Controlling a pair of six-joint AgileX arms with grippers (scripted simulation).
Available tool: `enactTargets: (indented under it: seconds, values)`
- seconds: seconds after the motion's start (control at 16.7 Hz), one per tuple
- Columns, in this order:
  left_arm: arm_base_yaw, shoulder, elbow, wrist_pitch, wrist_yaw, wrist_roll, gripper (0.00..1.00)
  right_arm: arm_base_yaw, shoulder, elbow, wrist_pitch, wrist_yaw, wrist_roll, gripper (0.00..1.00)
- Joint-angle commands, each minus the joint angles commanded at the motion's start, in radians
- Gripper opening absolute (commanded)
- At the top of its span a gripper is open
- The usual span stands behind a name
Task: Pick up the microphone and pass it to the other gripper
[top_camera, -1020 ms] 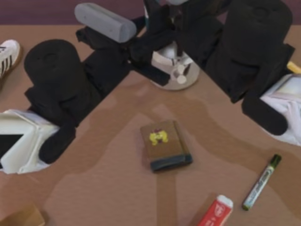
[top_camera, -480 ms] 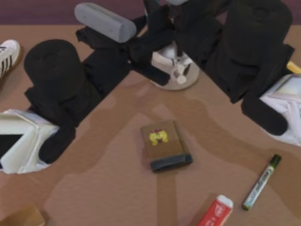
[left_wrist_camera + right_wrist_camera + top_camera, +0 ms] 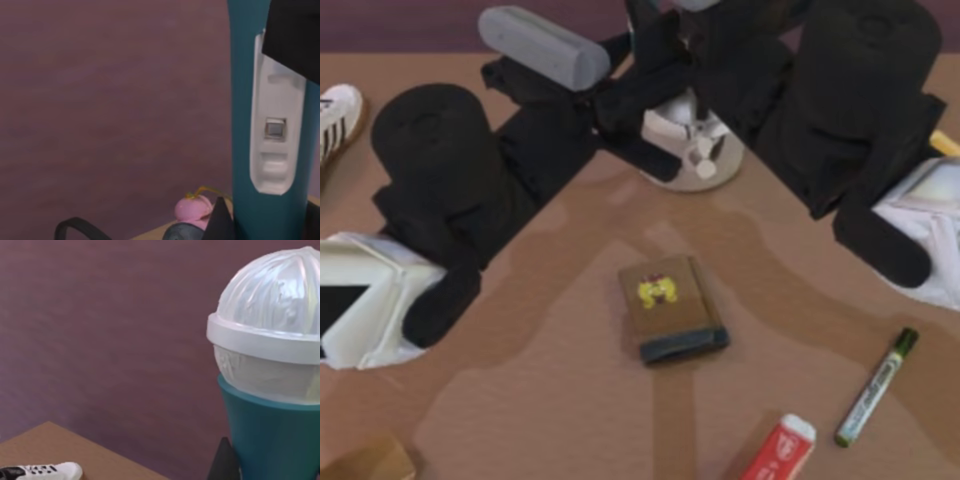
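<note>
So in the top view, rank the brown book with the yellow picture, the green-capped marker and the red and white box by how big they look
1. The brown book, clearly the largest.
2. The green-capped marker, long but thin.
3. The red and white box, though the picture's bottom edge cuts it off, so its rank against the marker is unsure.

Microphone (image 3: 270,390): smooth teal plastic handle, glossy ribbed translucent head. Table (image 3: 550,400): matt, wood-look. Marker pen (image 3: 876,386): plastic, slight sheen.
</note>
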Motion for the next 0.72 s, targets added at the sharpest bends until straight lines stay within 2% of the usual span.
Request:
enactTargets:
  seconds: [0.48,0.72]
  values:
    - [0.0,0.0,0.0,0.0,0.0,0.0,0.98,0.0,0.0,0.0,0.0,0.0,0.0,0.0]
    - [0.0,0.0,0.0,0.0,0.0,0.0,1.0,0.0,0.0,0.0,0.0,0.0,0.0,0.0]
